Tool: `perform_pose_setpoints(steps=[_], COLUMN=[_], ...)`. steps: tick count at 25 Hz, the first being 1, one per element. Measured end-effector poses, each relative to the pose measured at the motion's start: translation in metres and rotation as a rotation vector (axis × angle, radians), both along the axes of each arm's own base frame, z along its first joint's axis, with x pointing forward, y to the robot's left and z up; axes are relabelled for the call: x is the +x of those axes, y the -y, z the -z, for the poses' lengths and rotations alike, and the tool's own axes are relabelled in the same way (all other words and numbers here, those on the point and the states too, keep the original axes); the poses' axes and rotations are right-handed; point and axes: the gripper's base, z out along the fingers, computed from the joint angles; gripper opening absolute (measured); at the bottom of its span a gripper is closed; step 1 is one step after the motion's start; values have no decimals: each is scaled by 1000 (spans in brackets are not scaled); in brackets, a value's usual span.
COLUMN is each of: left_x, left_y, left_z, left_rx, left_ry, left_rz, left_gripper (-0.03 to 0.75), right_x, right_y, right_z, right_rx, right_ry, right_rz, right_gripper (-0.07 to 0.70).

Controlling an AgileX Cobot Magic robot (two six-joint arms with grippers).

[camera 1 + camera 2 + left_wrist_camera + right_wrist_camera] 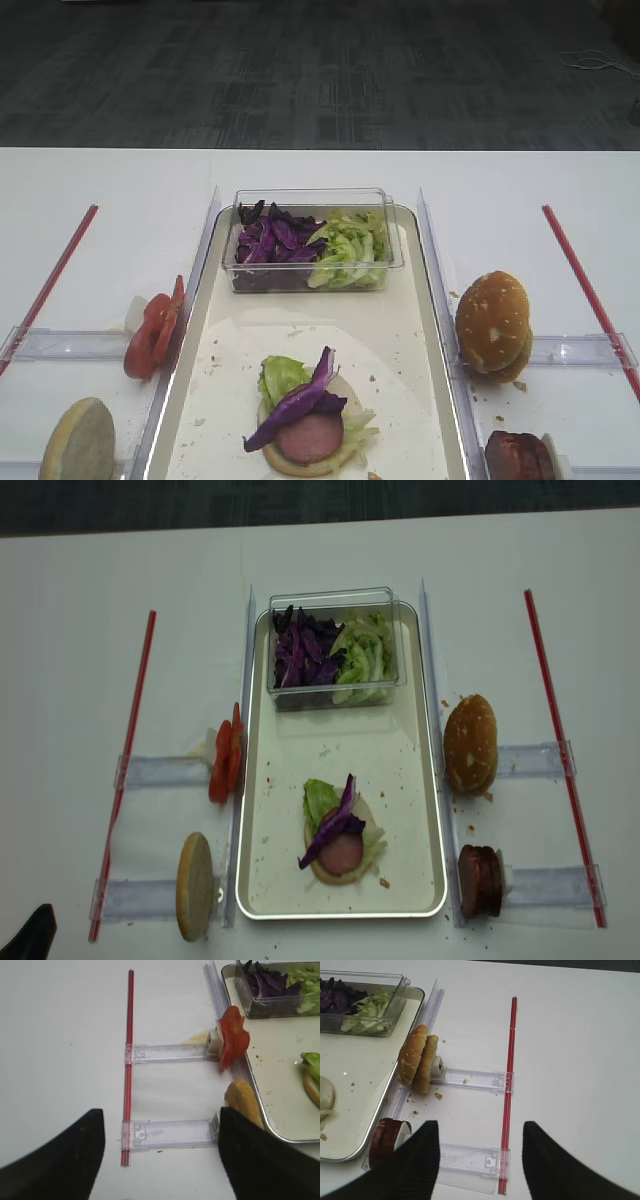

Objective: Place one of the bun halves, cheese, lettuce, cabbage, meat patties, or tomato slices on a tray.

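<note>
1 stack is seen on the tray [262, 875], near its front end: a pale bun base [340, 868], lettuce [319, 800], a meat patty [341, 852] and a purple cabbage strip [334, 829] laid across the top. At the tray's far end a clear tub [334, 646] holds more cabbage and lettuce. Left of the tray tomato slices [226, 762] stand on edge; right of it seeded bun halves [470, 744] are propped, and the left claw [162, 1152] and right claw [481, 1160] are both held open over the white counter [80, 660], gripping nothing.

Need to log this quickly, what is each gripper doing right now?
Left gripper: open, holding nothing.
Right gripper: open, holding nothing.
</note>
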Motion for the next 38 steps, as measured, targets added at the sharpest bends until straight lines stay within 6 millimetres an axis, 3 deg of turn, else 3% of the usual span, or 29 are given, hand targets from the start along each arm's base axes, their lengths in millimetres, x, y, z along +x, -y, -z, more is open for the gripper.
perform_pose_setpoints(steps=[38], left_x=[0], left_y=[0], left_z=[0], left_rx=[0], left_ry=[0], left_rz=[0], left_gripper=[484], right_x=[0], right_y=[0], right_z=[0], right_rx=[-2], right_ry=[-2], right_rz=[-1], right_gripper=[387])
